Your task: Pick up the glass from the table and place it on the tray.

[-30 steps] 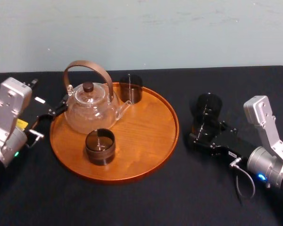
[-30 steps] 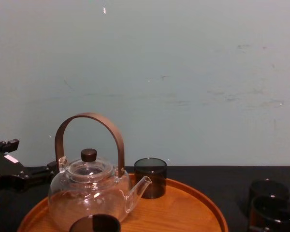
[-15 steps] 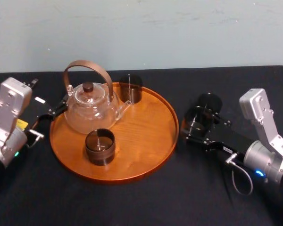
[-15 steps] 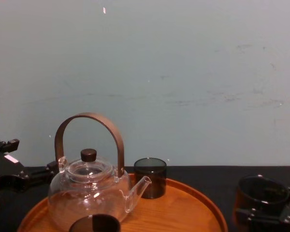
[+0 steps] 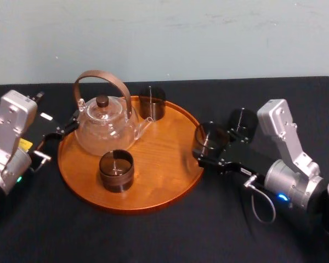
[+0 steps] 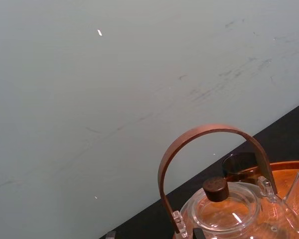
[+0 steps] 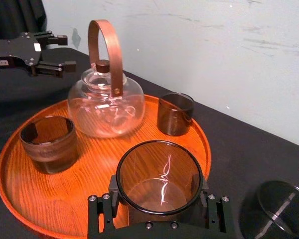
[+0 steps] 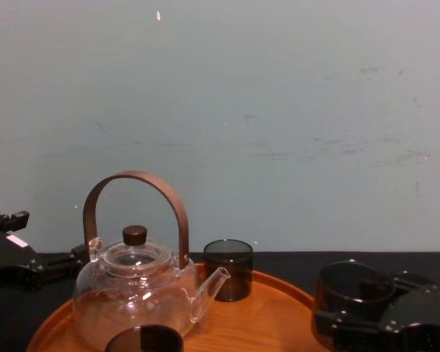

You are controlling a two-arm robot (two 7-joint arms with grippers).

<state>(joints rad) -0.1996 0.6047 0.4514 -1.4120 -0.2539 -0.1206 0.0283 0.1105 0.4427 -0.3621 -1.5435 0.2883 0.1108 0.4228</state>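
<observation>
— Where is the glass (image 5: 204, 137) just now?
— At the tray's (image 5: 153, 204) three o'clock. It is upright, over the raised rim and partly inside it. The right gripper (image 5: 209, 153) reaches in from about four o'clock across the table (image 5: 181, 235) and has it clamped.
— Clamped how?
— One finger on each side of the wall, low down near the base. In the right wrist view the glass's open mouth stands above the black fingers (image 7: 102, 208). The jaws are narrowed right onto it. Whether the base touches the wood, I can't tell.
— Anything close by?
— A spare glass (image 5: 242, 119) stands on the table at the held one's two o'clock, just beside the gripper and off the tray.
— And on the tray?
— The teapot (image 5: 105, 127) is at ten o'clock. A far glass (image 5: 152, 103) stands by the rim at about twelve-thirty, and a near glass (image 5: 116, 170) at seven, short of the rim. All are well apart from the held one.
— The other arm?
— The left gripper (image 7: 66, 51) sits outside the tray between nine and ten o'clock, fingers spread, nothing between them.
</observation>
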